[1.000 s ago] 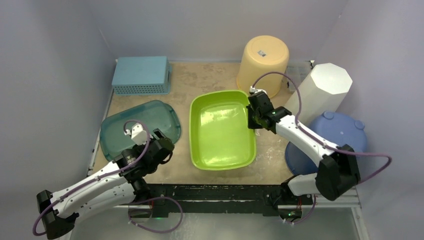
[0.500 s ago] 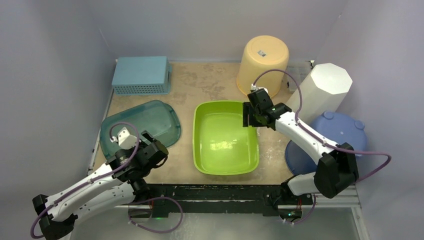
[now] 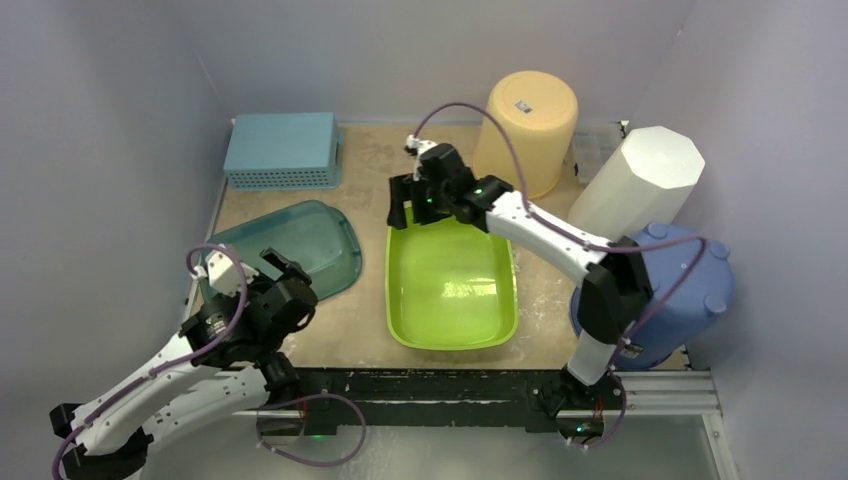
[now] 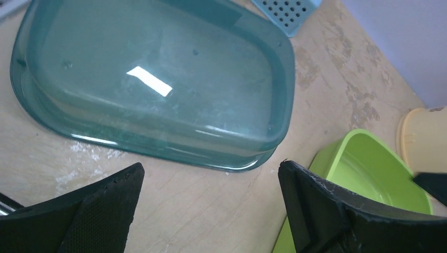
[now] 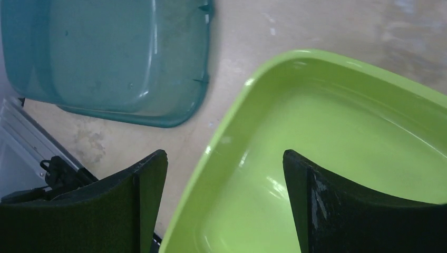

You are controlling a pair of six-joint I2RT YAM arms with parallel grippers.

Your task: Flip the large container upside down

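Lime-green basin [image 3: 450, 290]: upright, mouth up, at centre of table [image 3: 355, 325], just right of inverted teal tub [image 3: 290, 240].
Right gripper [image 3: 408, 205]: spread wide, holding nothing, above far-left corner of basin; one finger outside the rim, one over the interior.
Left gripper [image 3: 283, 270]: spread wide, empty, above table at near-right edge of teal tub.

Lime-green rectangular plastic tub [image 3: 452, 290], rounded corners, glossy inside, upright with its open side up, flat on the table [image 3: 370, 170]. Its far-left corner rim sits just under the right gripper [image 3: 420, 208], between the spread fingers; contact unclear. The rest extends from that gripper toward the arm bases.
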